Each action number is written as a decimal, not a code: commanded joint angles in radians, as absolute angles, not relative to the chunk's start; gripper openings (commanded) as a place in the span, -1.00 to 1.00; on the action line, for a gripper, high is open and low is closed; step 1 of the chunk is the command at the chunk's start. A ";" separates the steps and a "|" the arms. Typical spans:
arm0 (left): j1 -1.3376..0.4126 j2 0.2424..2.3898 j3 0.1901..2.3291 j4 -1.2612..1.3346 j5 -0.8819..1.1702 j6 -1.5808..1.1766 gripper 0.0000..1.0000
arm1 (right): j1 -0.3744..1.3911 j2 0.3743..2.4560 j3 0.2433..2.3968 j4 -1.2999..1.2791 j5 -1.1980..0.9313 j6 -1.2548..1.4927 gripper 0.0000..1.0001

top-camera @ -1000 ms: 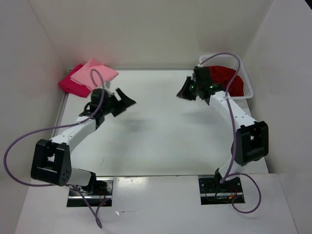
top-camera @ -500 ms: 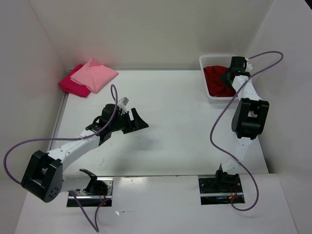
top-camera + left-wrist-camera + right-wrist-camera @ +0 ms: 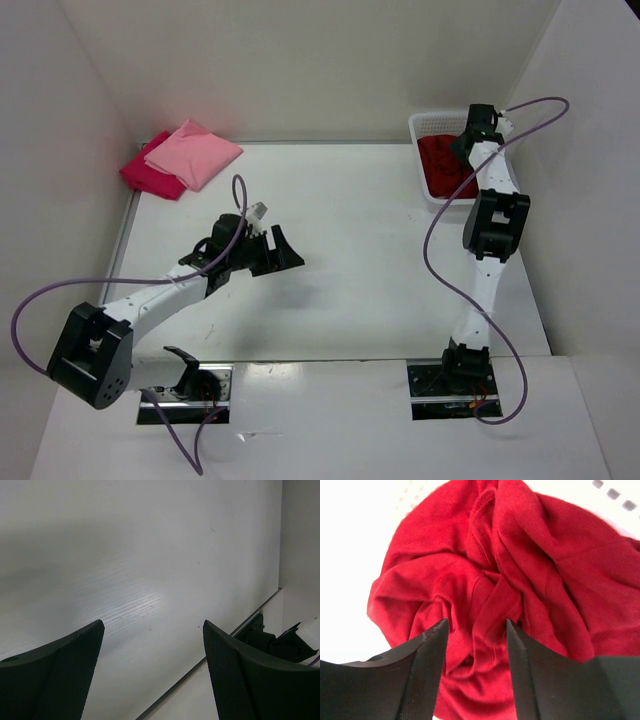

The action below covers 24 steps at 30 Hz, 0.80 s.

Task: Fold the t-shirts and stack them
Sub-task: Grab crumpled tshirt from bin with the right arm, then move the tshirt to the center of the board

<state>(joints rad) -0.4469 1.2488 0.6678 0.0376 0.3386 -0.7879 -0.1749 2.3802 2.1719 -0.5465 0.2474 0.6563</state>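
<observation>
Right wrist view looked down on the dark red t-shirt, crumpled in a heap directly below the right gripper. Its jaws stood only partly open with nothing between them. Whether the fingertips touched the cloth could not be told. A strip of the white lattice basket showed beyond the heap, so the shirt sat inside it.

Just ahead of the fingers ran a thick ridge of bunched folds, probably the best place to pinch. The fabric looked soft, light and limp, so it would likely drape and trail when lifted and might catch on the basket rim. A deep bite on a raised fold seemed safer than a skim over a flat patch, which could take one thin layer or slip.

The left gripper hung open and empty over the bare table. Well behind its wrist, the light pink t-shirt lay folded on the crimson-magenta t-shirt.
</observation>
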 commanded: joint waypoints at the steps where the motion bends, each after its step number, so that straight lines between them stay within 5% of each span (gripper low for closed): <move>1: -0.446 1.264 0.684 0.038 0.337 -0.773 0.74 | -0.181 2.486 2.323 -0.641 0.259 0.689 0.08; 5: -0.437 1.264 0.693 0.029 0.328 -0.784 0.74 | -0.181 2.588 2.474 -0.736 0.220 0.689 -0.03; 7: -0.427 1.264 0.693 0.029 0.328 -0.784 0.74 | -0.181 2.588 2.485 -0.736 0.186 0.689 -0.36; 8: -0.416 1.264 0.702 0.029 0.328 -0.784 0.74 | -0.181 2.573 2.485 -0.736 0.186 0.689 -0.78; 10: -0.405 1.264 0.713 0.029 0.328 -0.784 0.74 | -0.181 2.506 2.473 -0.710 0.152 0.699 -1.00; 18: -0.335 1.284 0.819 0.020 0.351 -0.813 0.74 | -0.138 1.976 2.139 -0.430 0.052 0.690 -1.00; 24: -0.194 1.284 0.833 0.061 0.399 -0.934 0.74 | -0.062 1.613 2.049 -0.315 -0.237 0.738 -1.00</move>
